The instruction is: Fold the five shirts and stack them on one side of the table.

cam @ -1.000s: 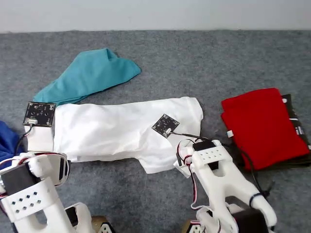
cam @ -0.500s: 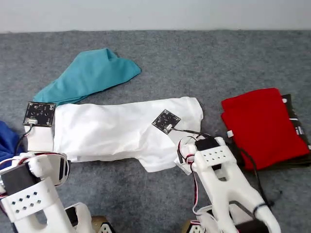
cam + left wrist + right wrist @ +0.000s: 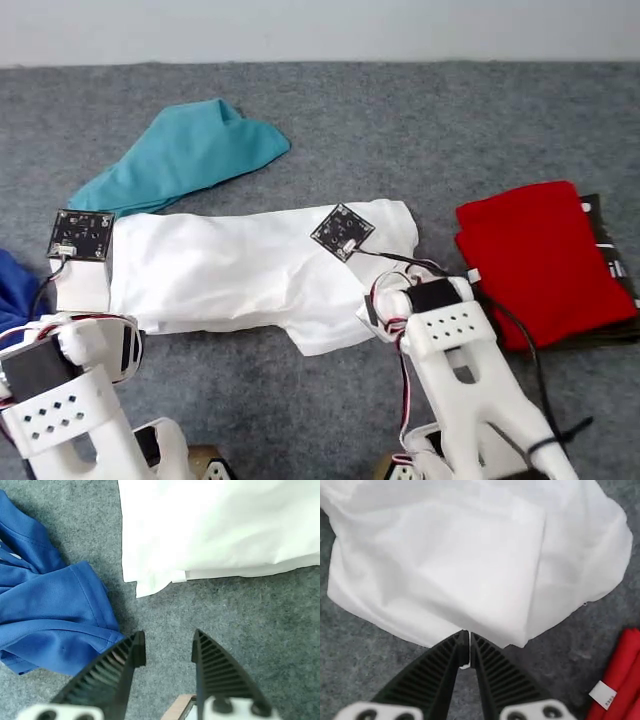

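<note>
White shirt [image 3: 230, 270] lies spread across the middle of the table [image 3: 450, 130], and folding it looks to be the step in hand. The red shirt [image 3: 535, 260] sits folded at the right on a dark garment [image 3: 605, 240]. The teal shirt [image 3: 180, 155] at the far left and the blue shirt [image 3: 45, 615] at the near left lie crumpled, so roughly 2 of 5 seem done. Next, the pinched hem likely needs carrying toward the far side, over the body, without the cloth slipping.

The right gripper [image 3: 469, 640] is pressed together on the shirt's near right hem, a scrap of white showing between its jaws. The left gripper [image 3: 167, 647] is spread and holds nothing, above bare table beside the shirt's near left corner.
</note>
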